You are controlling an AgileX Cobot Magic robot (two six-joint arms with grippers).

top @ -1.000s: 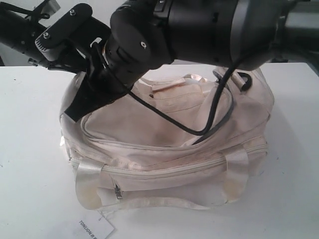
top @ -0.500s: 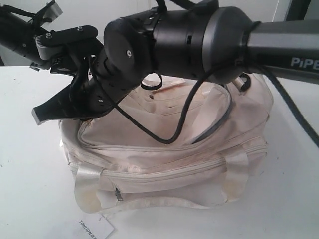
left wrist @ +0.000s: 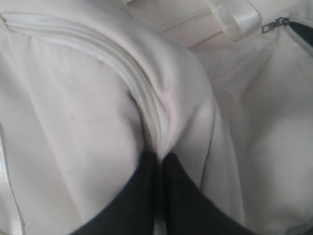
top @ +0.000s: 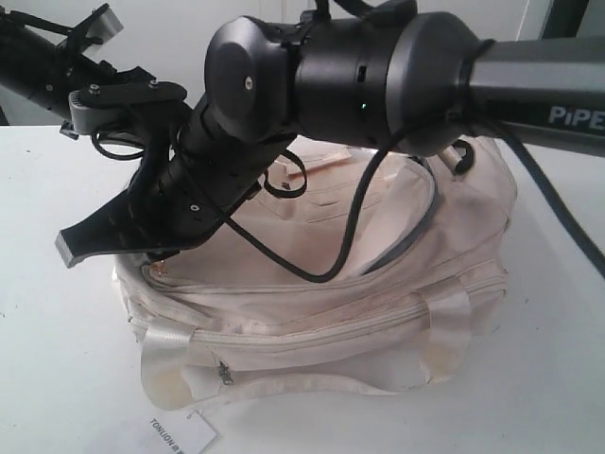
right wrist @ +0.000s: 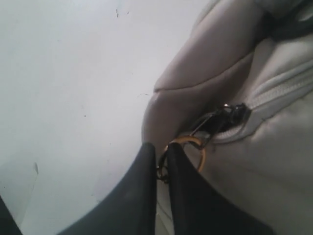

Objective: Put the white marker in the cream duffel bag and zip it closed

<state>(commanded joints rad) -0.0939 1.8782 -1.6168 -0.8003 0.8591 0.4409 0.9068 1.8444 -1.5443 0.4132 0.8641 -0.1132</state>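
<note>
The cream duffel bag (top: 331, 284) lies on the white table (top: 558, 359). My right gripper (top: 74, 248) reaches across to the bag's left end. In the right wrist view that gripper (right wrist: 160, 152) is shut on the gold round zipper pull (right wrist: 198, 147), which hangs from the dark slider (right wrist: 230, 115). My left gripper (left wrist: 159, 159) is shut on nothing, against the bag fabric along the top zipper tape (left wrist: 139, 93); in the exterior view it is hidden behind the right arm. A dark gap (top: 421, 227) shows along the curved zipper on the right. The white marker is out of view.
A flat white paper tag (top: 180, 433) with black print lies at the table's front edge by the bag. The front pocket's small metal pull (top: 225, 374) and the shiny strap (top: 165, 355) face the front. A black cable (top: 350, 236) droops from the right arm over the bag.
My right gripper has swung left and down past the bag's left end with the pull in it. The top zipper line has drawn taut and the bag's left end has flattened.
</note>
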